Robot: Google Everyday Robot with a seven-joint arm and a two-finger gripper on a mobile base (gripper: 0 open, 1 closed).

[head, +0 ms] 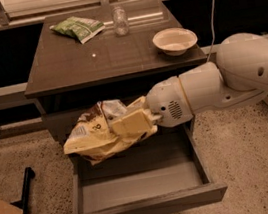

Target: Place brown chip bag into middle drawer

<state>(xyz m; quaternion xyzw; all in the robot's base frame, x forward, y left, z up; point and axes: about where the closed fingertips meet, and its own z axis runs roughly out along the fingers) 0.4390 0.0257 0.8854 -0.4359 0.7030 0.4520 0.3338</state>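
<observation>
Camera view: I have the hand (pixel 129 125) clamped on the crinkled pale-yellow, brown-ended chip bag (pixel 90 136), which hangs above the open wide grey middle drawer (pixel 141 186). I judge it light, soft, slippery film with fragile contents, so pinch an edge gently. There's print on the bag, none I can read.

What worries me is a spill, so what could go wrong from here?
The gripper, shut on the crinkled pale yellow and brown chip bag, holds it above the open grey middle drawer. The bag's left end seems to reach past the drawer's left wall, so on release it might catch there or slide outside.
</observation>
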